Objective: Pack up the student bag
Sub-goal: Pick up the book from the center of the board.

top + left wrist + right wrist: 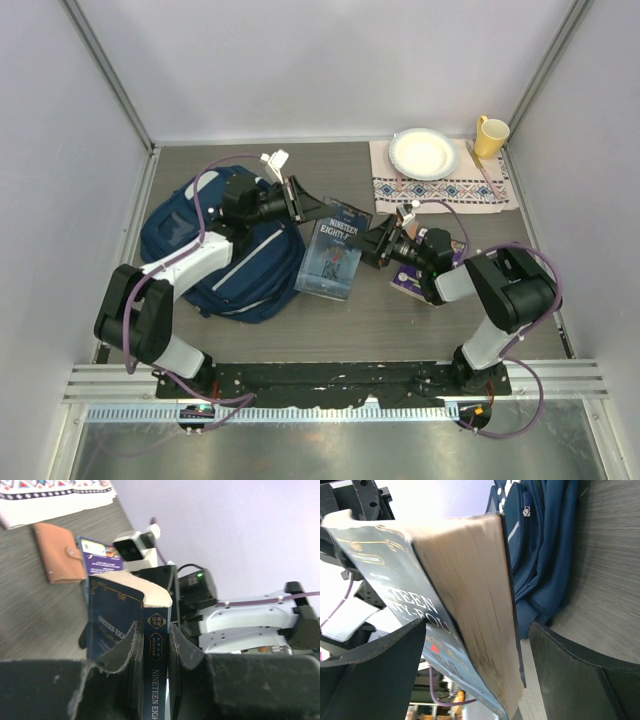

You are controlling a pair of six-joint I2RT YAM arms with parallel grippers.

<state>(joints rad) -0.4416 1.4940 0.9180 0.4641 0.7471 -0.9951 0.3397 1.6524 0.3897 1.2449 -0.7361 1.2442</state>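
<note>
Left wrist view: the left gripper has its two black, rough-edged padded fingers closed narrowly on a book, one on each side of the spine, pinching it near its top end. The book is a thick dark blue paperback with gilt corner ornaments, pale lettering down the spine and a cream block of pages. It stands tilted above the table.

The right gripper stands wide. Its flat dark fingers straddle the book's free edge, and in the right wrist view the finger at the right of the frame is plainly apart from the pages. The other overlaps the cover, and I cannot tell whether it touches.

In the overhead view the book hangs at the middle of the frame, between the two grippers, over a dark grey wood-grain table. The backpack lies just left of it: soft, rounded navy fabric with pale stripe trim, flat on the table at centre left, partly under the left arm. Its inside is not visible.

A tan leather-look wallet with a snap lies flat on the table. Beside it is a purple-covered booklet.

At the upper right of the overhead frame a round white plate sits on an embroidered white cloth. A yellow mug stands at the cloth's far corner.
</note>
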